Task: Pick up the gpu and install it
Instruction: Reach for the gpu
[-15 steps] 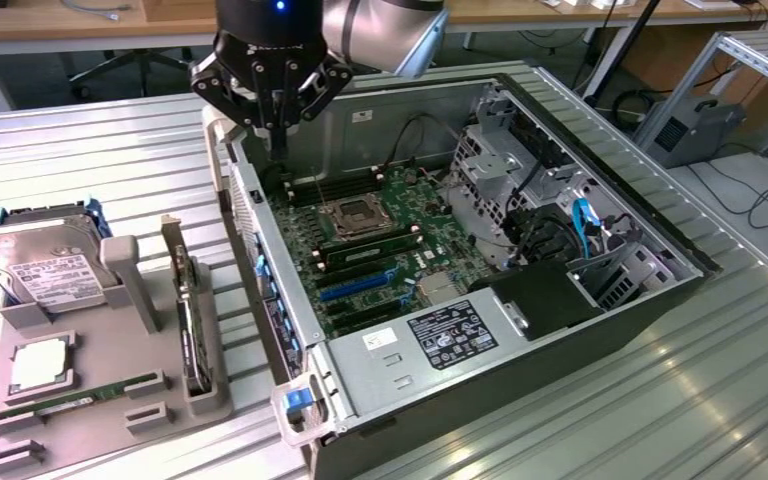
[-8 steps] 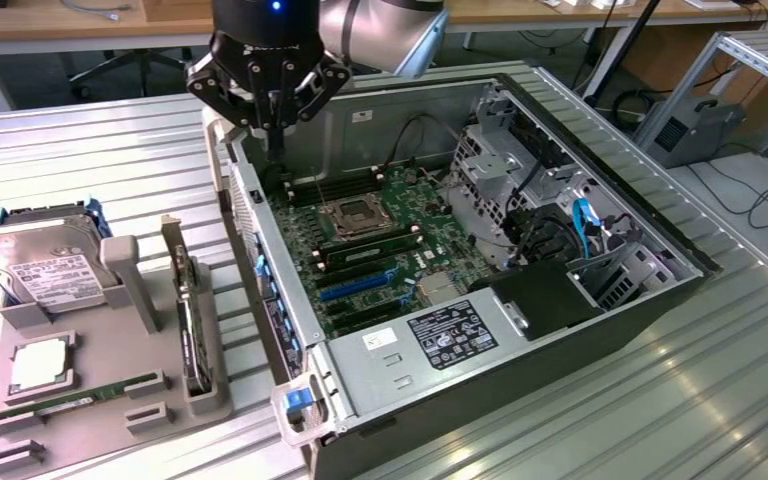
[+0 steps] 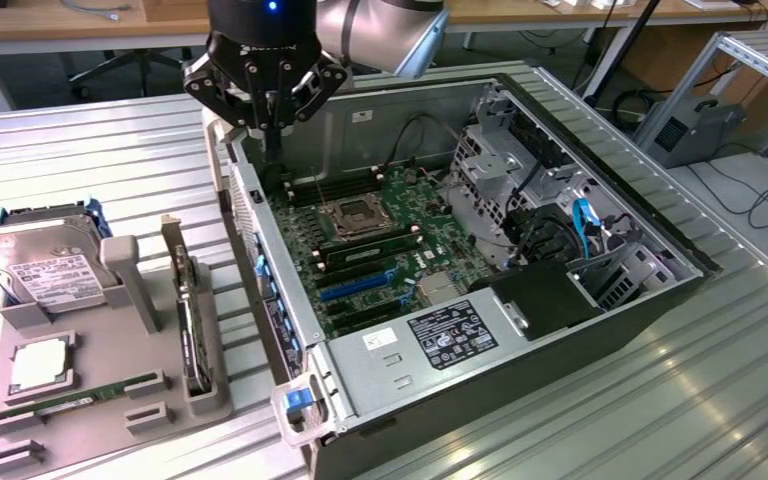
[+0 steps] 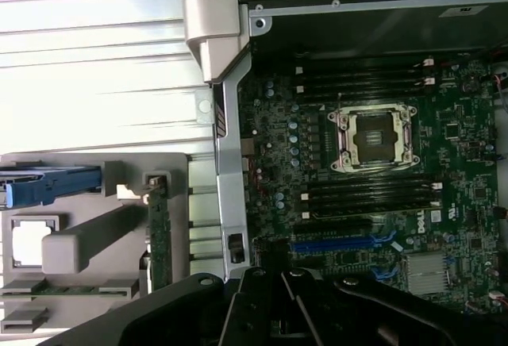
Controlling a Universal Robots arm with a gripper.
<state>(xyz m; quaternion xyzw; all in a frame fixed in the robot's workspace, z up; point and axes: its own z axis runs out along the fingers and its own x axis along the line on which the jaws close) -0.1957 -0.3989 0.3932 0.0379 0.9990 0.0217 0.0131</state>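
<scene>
The gpu (image 3: 185,305) stands on its edge in a slot of the grey holder tray (image 3: 104,420), on the exterior view's left of the open computer case (image 3: 398,395). In the wrist view the gpu (image 4: 159,231) shows as a thin green board edge beside the case wall. My gripper (image 3: 272,135) hangs above the case's far left corner, over the motherboard (image 3: 377,235), well away from the gpu. Its black fingers are shut with nothing between them. The gripper (image 4: 275,294) sits above the motherboard's left edge.
The tray also holds a silver hard drive (image 3: 44,268) with blue tabs, a square processor (image 3: 40,365) and a green RAM stick (image 3: 64,402). Inside the case are the empty CPU socket (image 4: 373,136), a drive cage (image 3: 491,180) and a power supply (image 3: 451,335).
</scene>
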